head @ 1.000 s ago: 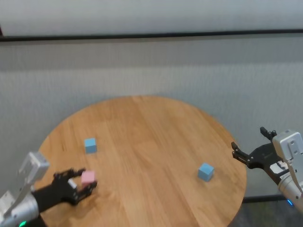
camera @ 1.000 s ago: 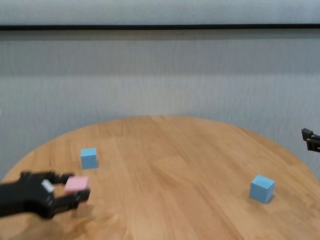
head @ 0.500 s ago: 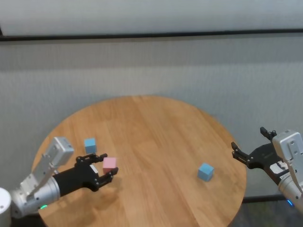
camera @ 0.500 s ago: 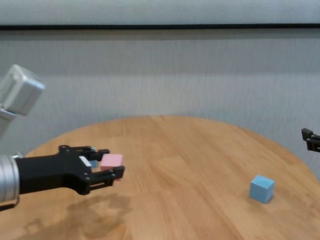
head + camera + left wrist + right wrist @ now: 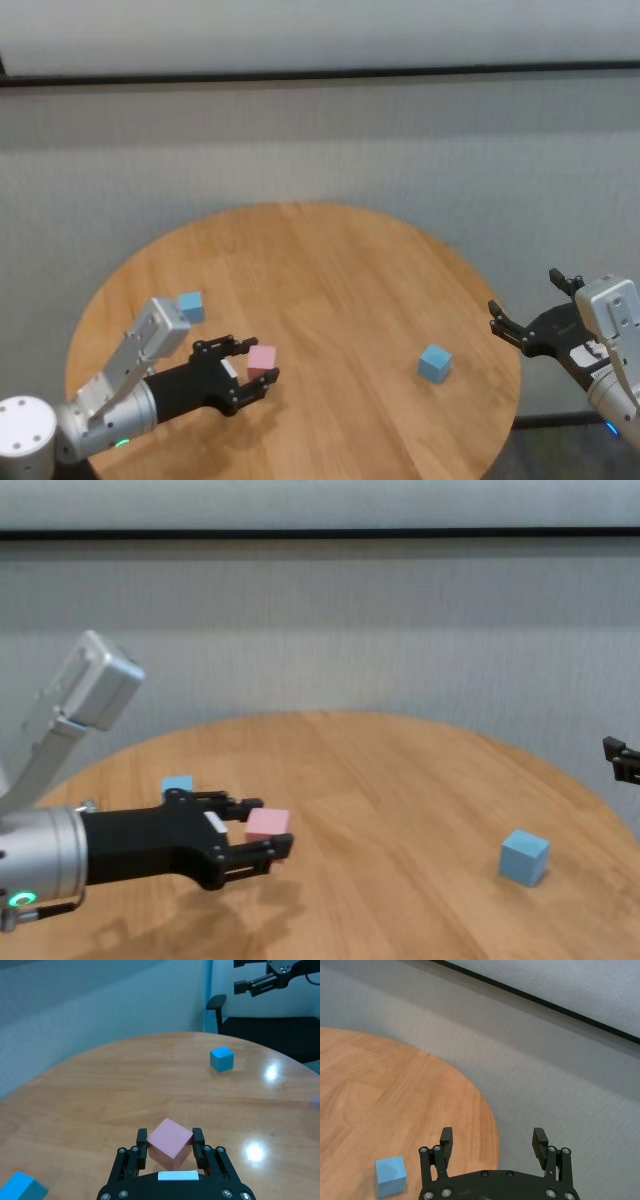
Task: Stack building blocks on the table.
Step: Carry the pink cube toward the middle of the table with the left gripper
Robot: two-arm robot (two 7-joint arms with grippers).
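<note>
Pink block (image 5: 262, 360) sits clamped in your left tool (image 5: 252, 374), lifted off the surface (image 5: 330, 270) over its near-left part. Your right tool (image 5: 533, 312) hangs parked beyond the right edge, fingers spread, carrying nothing.

Count three blocks: one pink in the grip, two blue. One blue block (image 5: 190, 307) rests near the left edge, just behind your left arm; the other blue block (image 5: 434, 362) lies near the right edge, well apart.

Watch the grip: the pink cube looks turned between the fingers (image 5: 142, 1136), so it could land tilted or off-centre and slide off a blue one. A fast release could also nudge the base cube.
</note>
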